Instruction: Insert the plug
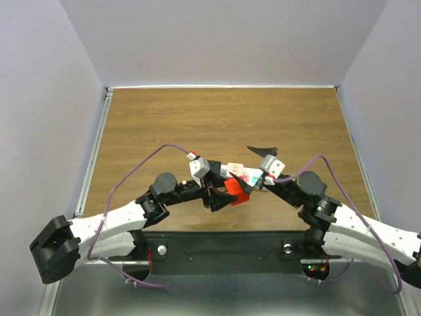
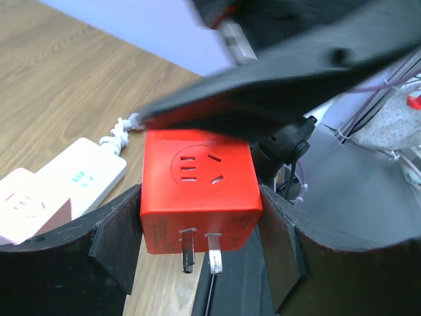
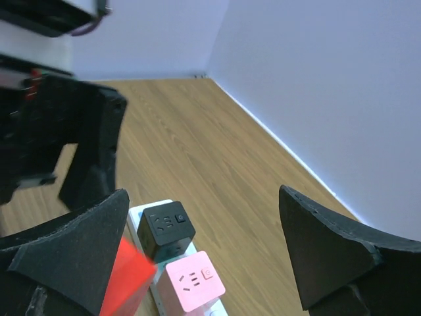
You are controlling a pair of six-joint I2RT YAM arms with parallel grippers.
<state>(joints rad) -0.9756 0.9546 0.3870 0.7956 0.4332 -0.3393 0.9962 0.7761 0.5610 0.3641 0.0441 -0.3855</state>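
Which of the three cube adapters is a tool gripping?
The red cube, held in the left tool, prongs bare; the black cube and pink cube sit on the white strip.

1. I'm gripping the cube plug [image 2: 197, 178] between the fingers of my left gripper [image 2: 197, 230], over the near part of the table [image 1: 217, 118].
2. The power strip [image 2: 79, 178] is lying on the table just beyond the cube plug, between my two arms.
3. Two adapters are sitting side by side on the strip: the button adapter [image 3: 166, 230] farther from my right wrist, the socket-faced adapter [image 3: 191, 282] nearer.
4. My right gripper [image 3: 204, 197] is hovering above them, fingers spread wide.
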